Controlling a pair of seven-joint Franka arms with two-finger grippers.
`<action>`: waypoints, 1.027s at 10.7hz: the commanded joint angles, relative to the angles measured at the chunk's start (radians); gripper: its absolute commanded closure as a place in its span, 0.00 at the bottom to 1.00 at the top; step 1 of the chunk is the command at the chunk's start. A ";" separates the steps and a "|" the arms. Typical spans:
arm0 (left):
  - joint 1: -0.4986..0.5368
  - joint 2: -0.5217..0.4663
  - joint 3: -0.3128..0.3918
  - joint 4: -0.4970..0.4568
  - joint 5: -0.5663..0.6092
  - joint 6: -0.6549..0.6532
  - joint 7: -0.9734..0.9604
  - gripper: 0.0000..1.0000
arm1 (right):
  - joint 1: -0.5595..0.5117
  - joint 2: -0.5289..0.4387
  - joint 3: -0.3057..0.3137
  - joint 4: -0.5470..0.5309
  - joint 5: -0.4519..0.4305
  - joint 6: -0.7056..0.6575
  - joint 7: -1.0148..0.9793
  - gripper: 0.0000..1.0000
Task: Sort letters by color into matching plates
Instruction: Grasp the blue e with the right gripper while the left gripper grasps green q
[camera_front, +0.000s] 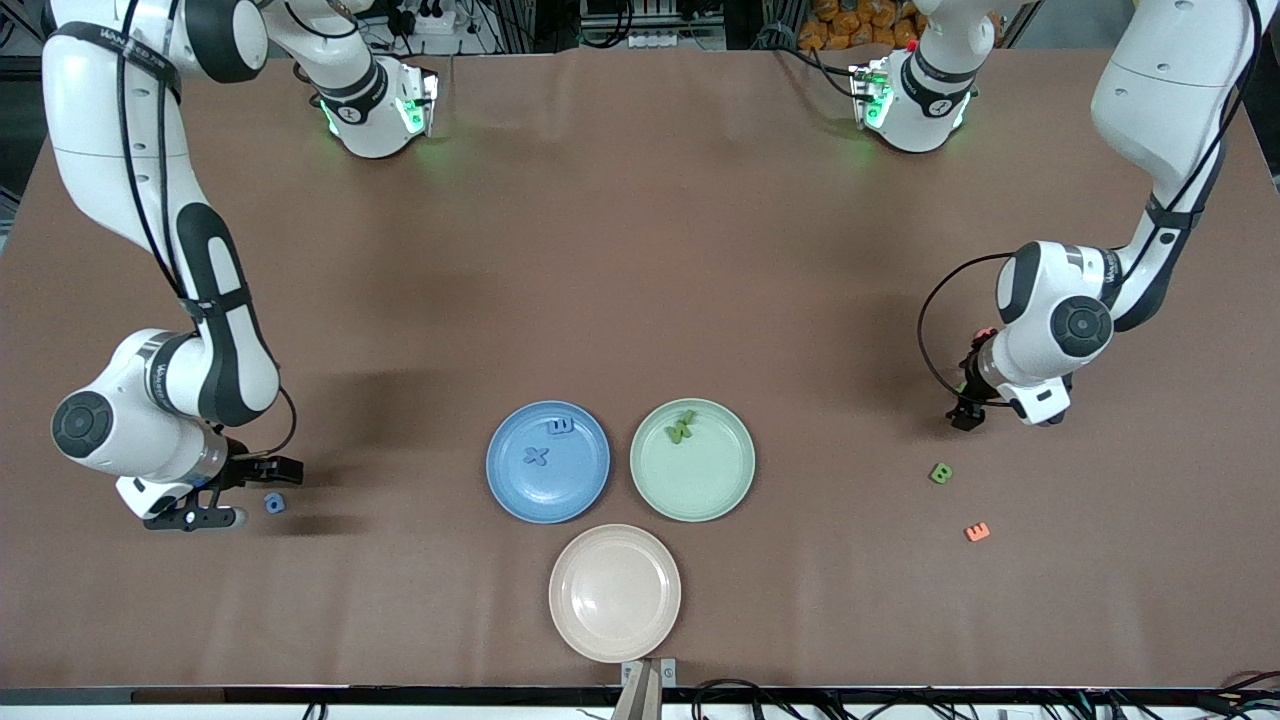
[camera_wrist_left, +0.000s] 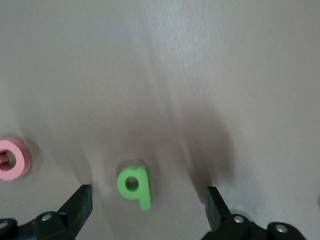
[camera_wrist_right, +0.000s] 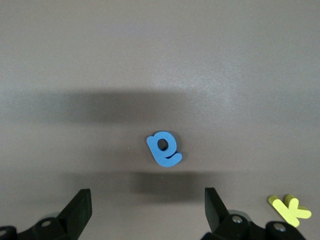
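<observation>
Blue e (camera_wrist_right: 164, 149) flat on the table, toward the right arm's end, well apart from the plates. Right gripper (camera_wrist_right: 145, 212) low over it, fingers spread wide, nothing between them. Yellow K (camera_wrist_right: 290, 209) lying just beside the gripper, seen only in the right wrist view.

Green q (camera_wrist_left: 135, 186) flat on the table at the left arm's end, sitting between the fingertips of the left gripper (camera_wrist_left: 147, 210), also spread wide and empty. Pink ring-shaped letter (camera_wrist_left: 12, 159) close by the q. Green B (camera_front: 941, 473) and orange E (camera_front: 977, 532) lying loose on the table, nearer the camera than the left gripper.

Blue plate (camera_front: 508, 490) mid-table, already holding two blue letters, an X (camera_front: 537, 456) and an E (camera_front: 562, 426). Green plate (camera_front: 722, 490) touching or nearly touching it, with a green X-like letter inside. Beige plate (camera_front: 615, 600) nearest the camera, nothing in it.

Looks like the reach-and-grasp step on both sides: blue e lined up for the right, green q for the left. Partway through the sort, judging by three letters plated and at least six out on the table.

Next call, most likely: drop straight down, close on the letter, lift clear, carry to the matching plate. Small flat pieces, so a low, centred pinch needed, or a likely slip or skid away. Pink ring close enough to the q to get nudged on the way down.
</observation>
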 joint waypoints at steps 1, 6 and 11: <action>0.016 0.023 0.013 0.038 -0.006 0.020 0.029 0.00 | -0.021 0.029 0.016 0.014 -0.005 0.056 -0.010 0.00; 0.014 0.020 0.023 0.036 -0.005 0.028 0.020 0.00 | -0.021 0.063 0.017 0.069 -0.002 0.064 -0.006 0.00; 0.014 0.018 0.022 0.010 -0.003 0.081 0.015 0.00 | -0.019 0.090 0.019 0.099 -0.001 0.076 -0.004 0.00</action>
